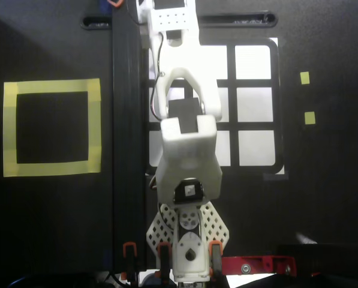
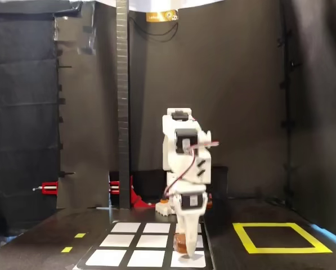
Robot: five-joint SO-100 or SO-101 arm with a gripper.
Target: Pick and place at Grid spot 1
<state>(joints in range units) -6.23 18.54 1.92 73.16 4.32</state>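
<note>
In the fixed view my gripper (image 2: 186, 251) points straight down over the near right cell (image 2: 199, 260) of the black-framed 3x3 grid (image 2: 148, 243). That cell is Grid spot 1, the upper-left cell in the overhead view (image 1: 153, 65), where my white arm (image 1: 187, 150) covers most of it. A small brown object (image 2: 179, 243) sits at the fingertips, low over that cell and seemingly held. From above, the wrist hides the fingers and the object.
A yellow-tape square lies beside the grid (image 1: 51, 127) (image 2: 280, 237). Two small yellow markers (image 1: 304, 78) lie on the other side. A black upright post (image 2: 122, 104) stands by the grid's edge. Red clamps (image 1: 256, 264) hold the arm's base.
</note>
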